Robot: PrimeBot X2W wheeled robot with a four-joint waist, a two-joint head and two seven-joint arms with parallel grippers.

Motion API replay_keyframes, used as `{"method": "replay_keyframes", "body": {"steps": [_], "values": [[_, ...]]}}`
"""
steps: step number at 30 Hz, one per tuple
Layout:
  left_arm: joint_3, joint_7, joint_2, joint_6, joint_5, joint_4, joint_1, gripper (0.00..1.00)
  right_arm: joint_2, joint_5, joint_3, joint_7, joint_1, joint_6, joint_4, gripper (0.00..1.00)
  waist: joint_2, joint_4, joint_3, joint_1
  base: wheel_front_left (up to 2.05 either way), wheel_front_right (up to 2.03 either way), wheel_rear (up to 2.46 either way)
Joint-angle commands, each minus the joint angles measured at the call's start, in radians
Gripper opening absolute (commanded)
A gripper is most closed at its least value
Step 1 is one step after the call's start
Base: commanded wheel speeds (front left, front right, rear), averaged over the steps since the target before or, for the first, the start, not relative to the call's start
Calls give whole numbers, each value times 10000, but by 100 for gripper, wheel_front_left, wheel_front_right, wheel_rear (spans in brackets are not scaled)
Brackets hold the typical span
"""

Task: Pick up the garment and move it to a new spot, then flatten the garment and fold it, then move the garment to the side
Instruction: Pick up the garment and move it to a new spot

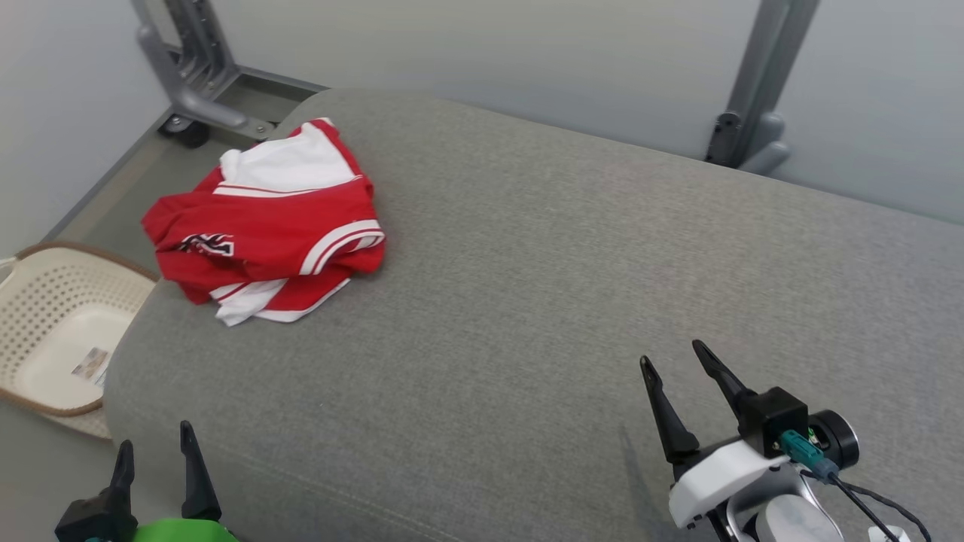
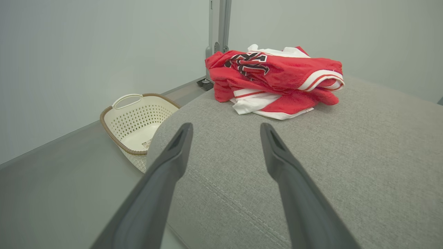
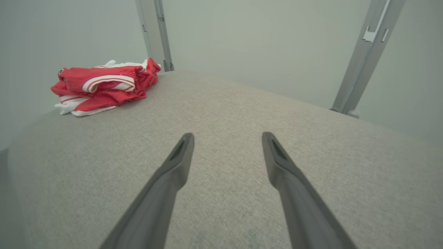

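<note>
The garment [image 1: 263, 226], a red and white jersey, lies folded in a loose bundle on the grey cushion [image 1: 565, 301], up at about 10 o'clock in my head view, at the cushion's far left corner. Its 9 o'clock edge reaches the cushion's rounded rim. The bundle is nearly as wide as it is long. As far as I can tell, its long axis runs from roughly 1 o'clock to 7 o'clock. The plain white panel sits at the 1 o'clock end, and the white layers poke out from under the red at the 7 o'clock end. A black and white crest sits on the top red layer towards 9 o'clock, and a white striped band curls over at the 3 o'clock side.

My left gripper [image 1: 154, 435] hangs at 7 o'clock, over the cushion's near edge, fingers spread and holding nothing, well apart from the garment. In its wrist view the bundle lies ahead at about 1 o'clock.

My right gripper [image 1: 672, 353] is at 5 o'clock above bare cushion, fingers likewise spread and empty. From its wrist the garment sits far off at 10 o'clock.

A cream perforated basket [image 1: 45, 301] stands on the floor at 8 o'clock, beside the cushion.
</note>
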Motion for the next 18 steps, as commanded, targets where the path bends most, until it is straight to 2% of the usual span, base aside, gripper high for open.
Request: {"method": "replay_keyframes", "body": {"steps": [1,10,18], "values": [[127,-5,38,106,-199,-133,174,100,3,-6,155,-34,-331,-8,139,100,0,1161,210,0,0,0,0],[52,-7,38,-263,-718,-116,-27,100,-200,178,44,-35,-347,-8,202,100,0,1094,443,0,0,0,0],[629,-5,65,-867,-800,477,-1393,100,-648,57,-29,-35,-453,-8,-73,100,0,93,1204,0,0,0,0]]}}
